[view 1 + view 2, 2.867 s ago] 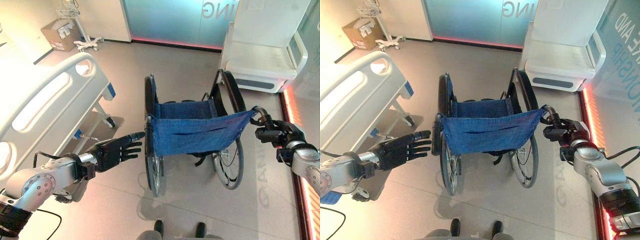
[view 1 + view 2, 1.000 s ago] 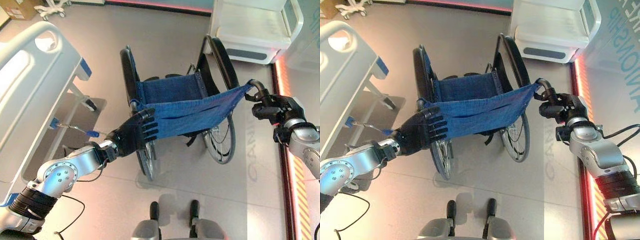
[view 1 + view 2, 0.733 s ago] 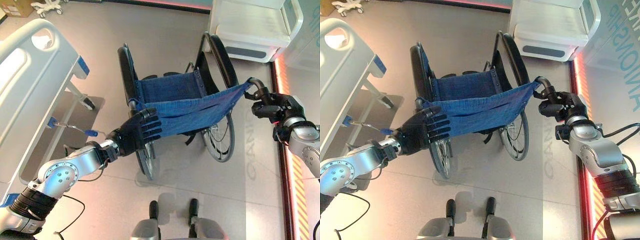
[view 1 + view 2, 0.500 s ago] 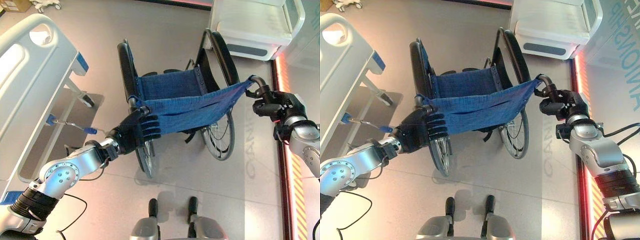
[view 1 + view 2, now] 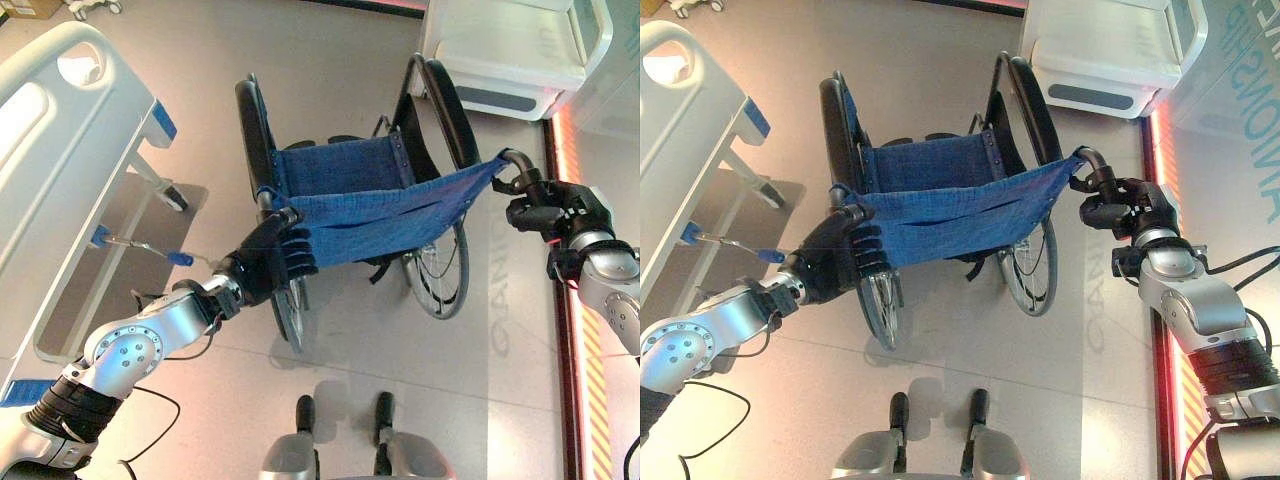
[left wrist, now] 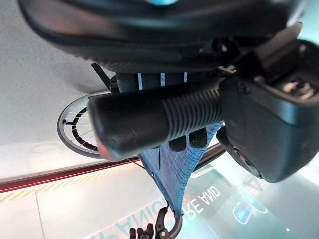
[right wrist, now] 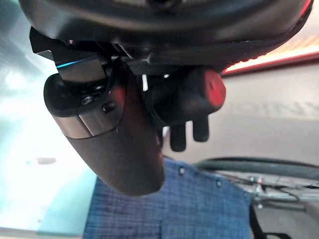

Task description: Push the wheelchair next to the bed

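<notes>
wheelchair stands on the floor directly in front of the robot, its blue sling back facing the camera, with the bed off to the robot's left and well apart from it.

the left hand has its fingers curled round the left push handle — the wrist view shows the ribbed grip lying across the palm with the thumb beside it. the right hand is wrapped round the right push handle in the same way, the grip's end poking out past the fingers.

judging by this, the step in hand is the push itself, with both grips seated. to do it well, i would drive both handles evenly at first, then lead with the right side so the chair swings toward the bed. slow steps matter, since the front of the chair is hidden past the seat and could catch the bed's base frame.

counted: one wheelchair with two big wheels in sight and two push handles; one bed; one white padded chair beyond the wheelchair on the right; two hands, both clamped on the handles.
</notes>
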Tool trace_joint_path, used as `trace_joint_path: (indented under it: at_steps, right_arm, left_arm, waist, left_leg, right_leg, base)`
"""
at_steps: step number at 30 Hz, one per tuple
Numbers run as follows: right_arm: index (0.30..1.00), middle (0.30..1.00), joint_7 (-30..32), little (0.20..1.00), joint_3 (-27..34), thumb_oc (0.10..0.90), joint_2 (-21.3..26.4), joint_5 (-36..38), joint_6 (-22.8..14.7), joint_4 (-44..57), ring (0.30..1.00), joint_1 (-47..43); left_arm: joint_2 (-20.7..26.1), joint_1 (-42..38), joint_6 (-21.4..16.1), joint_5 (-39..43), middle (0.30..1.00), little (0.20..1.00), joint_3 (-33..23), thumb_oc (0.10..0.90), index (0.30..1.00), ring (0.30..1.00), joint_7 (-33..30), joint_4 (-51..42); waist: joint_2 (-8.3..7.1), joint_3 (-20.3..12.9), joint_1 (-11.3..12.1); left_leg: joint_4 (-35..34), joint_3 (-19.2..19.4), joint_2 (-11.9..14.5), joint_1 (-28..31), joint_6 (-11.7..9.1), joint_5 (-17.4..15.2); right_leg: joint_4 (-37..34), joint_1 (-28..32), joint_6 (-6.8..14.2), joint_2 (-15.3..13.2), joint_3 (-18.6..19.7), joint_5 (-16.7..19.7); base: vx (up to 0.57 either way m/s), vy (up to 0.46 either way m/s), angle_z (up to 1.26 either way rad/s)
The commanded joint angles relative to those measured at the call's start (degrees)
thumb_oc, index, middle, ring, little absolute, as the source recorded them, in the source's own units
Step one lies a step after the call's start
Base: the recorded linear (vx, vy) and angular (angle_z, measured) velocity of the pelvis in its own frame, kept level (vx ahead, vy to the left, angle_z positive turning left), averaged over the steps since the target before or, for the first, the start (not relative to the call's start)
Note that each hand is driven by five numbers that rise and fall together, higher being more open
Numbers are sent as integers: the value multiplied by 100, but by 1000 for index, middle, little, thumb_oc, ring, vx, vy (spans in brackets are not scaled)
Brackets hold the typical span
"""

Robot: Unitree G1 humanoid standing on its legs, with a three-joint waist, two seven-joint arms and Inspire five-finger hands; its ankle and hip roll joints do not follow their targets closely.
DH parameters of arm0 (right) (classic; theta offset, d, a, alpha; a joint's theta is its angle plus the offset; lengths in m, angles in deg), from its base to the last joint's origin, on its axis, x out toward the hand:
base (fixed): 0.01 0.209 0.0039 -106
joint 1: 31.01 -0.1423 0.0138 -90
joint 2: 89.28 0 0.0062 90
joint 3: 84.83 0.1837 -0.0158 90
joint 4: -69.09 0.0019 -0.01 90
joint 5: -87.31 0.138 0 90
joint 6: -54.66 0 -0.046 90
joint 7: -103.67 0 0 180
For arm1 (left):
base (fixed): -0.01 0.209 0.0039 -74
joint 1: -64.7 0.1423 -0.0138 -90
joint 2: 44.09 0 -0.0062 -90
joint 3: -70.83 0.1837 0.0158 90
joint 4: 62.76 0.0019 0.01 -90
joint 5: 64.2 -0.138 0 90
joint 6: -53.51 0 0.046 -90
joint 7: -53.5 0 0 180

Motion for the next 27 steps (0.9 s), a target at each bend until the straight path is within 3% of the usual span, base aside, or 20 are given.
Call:
trace_joint_path:
  at_steps: [1,4,7,9,10,13,14,15,17,19,20,21,22,23,27]
  right_arm:
    - [300,300,-249,300,-248,400,-55,-193,-331,312,300,-81]
    - [300,300,-339,300,-228,400,-48,-218,-344,394,300,-55]
    - [300,300,-537,300,-220,400,-16,-318,-295,457,300,-129]
    - [300,300,-602,300,-266,400,-70,-392,-293,462,300,-233]
    - [300,300,-611,300,-309,400,-124,-442,-236,502,300,-301]
    - [300,300,-696,300,-315,400,-193,-567,-117,574,300,-325]
    - [300,300,-716,300,-319,400,-202,-589,-110,585,300,-316]
    - [300,300,-795,300,-323,400,-222,-661,-72,652,300,-278]
    - [300,300,-841,300,-344,400,-259,-667,-88,643,300,-224]
    - [300,300,-847,300,-367,400,-295,-651,-152,598,300,-149]
    - [300,300,-904,300,-344,400,-327,-676,-227,587,300,-19]
    - [300,300,-975,300,-290,400,-326,-691,-265,605,300,88]
    - [300,300,-1014,300,-256,400,-319,-692,-283,639,300,158]
    - [300,300,-1112,300,-207,400,-290,-686,-286,677,300,224]
    - [300,300,-1180,300,-86,400,-363,-774,-335,738,300,406]
  left_arm:
    - [-331,-638,-888,-174,300,300,-771,400,300,300,18,-284]
    - [-354,-534,-916,-157,300,300,-917,400,300,300,-46,-265]
    - [-386,-426,-854,-90,300,300,-1141,400,300,300,-200,-234]
    - [-452,-377,-798,-40,300,300,-1288,400,300,300,-275,-164]
    - [-513,-339,-769,-35,300,300,-1369,400,300,300,-302,-132]
    - [-651,-232,-726,-11,300,300,-1508,400,300,300,-399,-121]
    - [-664,-206,-719,-10,300,300,-1531,400,300,300,-399,-115]
    - [-699,-91,-713,21,300,300,-1640,400,300,300,-437,-92]
    - [-741,55,-688,1,300,300,-1723,400,300,300,-442,-83]
    - [-803,186,-744,-106,300,300,-1700,400,300,300,-339,-24]
    - [-849,321,-808,-210,300,300,-1688,400,300,300,-231,2]
    - [-894,433,-835,-280,300,300,-1718,400,300,300,-153,9]
    - [-909,505,-847,-313,300,300,-1755,400,300,300,-113,0]
    - [-945,610,-808,-350,300,300,-1875,400,300,300,-46,-5]
    - [-938,611,-727,-367,300,300,-1933,400,300,300,-10,88]
  waist:
    - [57,-245,-132]
    - [27,-261,-129]
    - [-102,-197,-91]
    - [-220,-59,-1]
    - [-257,36,45]
    - [-269,89,92]
    - [-250,87,107]
    - [-191,90,191]
    - [-90,55,323]
    - [35,-5,450]
    - [93,-29,547]
    - [93,-38,586]
    - [95,-58,631]
    - [45,-126,653]
    - [-103,-336,752]
  left_leg:
    - [120,-94,92,-318,-123,282]
    - [333,-80,165,-341,-167,240]
    - [1392,-34,290,-608,-219,11]
    - [2567,-113,391,-1015,-261,206]
    - [3503,-271,361,-1457,-285,403]
    - [4240,-298,242,-1926,-208,500]
    - [4140,-310,193,-1952,-192,503]
    - [3657,-302,36,-1971,-146,572]
    - [2594,-202,29,-1962,-231,894]
    - [1651,-181,86,-2010,-378,1300]
    - [1012,-263,83,-2026,-504,1725]
    - [840,-287,77,-2006,-515,1827]
    - [790,-381,44,-2019,-510,1834]
    - [674,-346,-36,-1870,-392,1489]
    - [1252,-291,-295,-1832,-97,710]
  right_leg:
    - [438,-124,-110,2,-65,6]
    - [459,-97,-150,33,-101,-12]
    - [674,-112,-260,6,-167,-45]
    - [873,-85,-375,12,-183,-100]
    - [979,-33,-471,64,-148,-144]
    - [1116,103,-575,141,-70,-261]
    - [1135,132,-571,166,-43,-289]
    - [1216,270,-550,248,74,-420]
    - [1246,479,-520,405,112,-587]
    - [1215,726,-505,575,93,-735]
    - [1175,963,-503,661,129,-830]
    - [1136,1103,-506,678,166,-873]
    - [1139,1204,-490,668,199,-943]
    - [1126,1296,-424,594,289,-1013]
    - [1334,1513,-248,327,274,-1350]
  base:
    - [1,-106,0]
    - [16,-138,-1]
    - [33,-185,0]
    - [70,-218,-13]
    - [95,-153,-32]
    - [147,-31,-32]
    - [286,113,2]
    - [368,159,1]
    - [469,167,0]
    - [510,165,5]
    - [574,202,-2]
    - [548,209,-14]
    - [488,229,-49]
    - [389,205,-60]
    - [438,217,-76]
